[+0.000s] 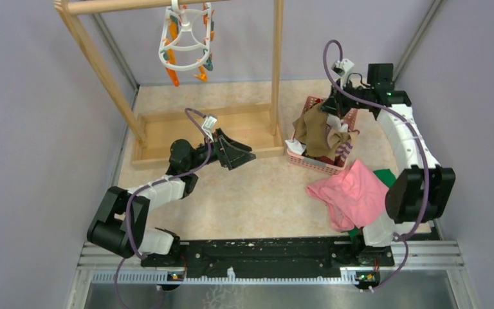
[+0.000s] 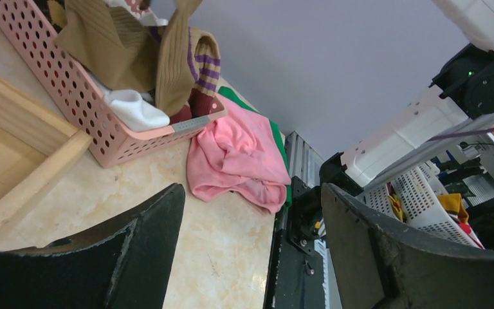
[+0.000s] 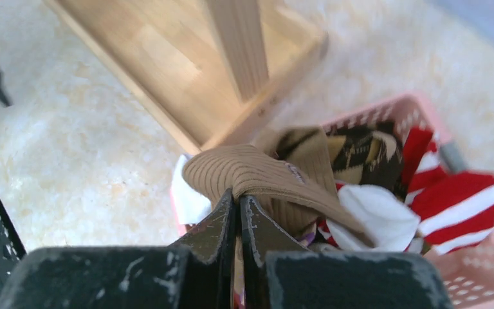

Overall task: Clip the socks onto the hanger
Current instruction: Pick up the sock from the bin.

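Trouble at 2 o'clock: pinches brown sock (image 3: 257, 172) in tight-shut right gripper (image 3: 239, 196), holds nothing in wide-open left gripper (image 2: 251, 193), may drag tangled other socks (image 3: 379, 215) out of basket (image 3: 482, 273).

Black right pincer (image 3: 239, 199): olive-brown ribbed fabric sock (image 3: 257, 174) at its tips. Just beyond, brown argyle-patterned sock (image 3: 360, 151), plain white soft sock (image 3: 379, 215), red-and-white striped fabric (image 3: 463, 206), all in pink perforated plastic basket (image 3: 482, 273). Left of it, pale wooden rack frame (image 3: 154, 58) on cream marbled desk (image 3: 71, 161). Black left pincer (image 2: 251, 193): ahead, crumpled pink cloth (image 2: 238, 154), green cloth (image 2: 275, 136) edging it. Well apart from both pincers, white plastic oval hanger (image 1: 166, 51), orange and teal clips (image 1: 172, 72).
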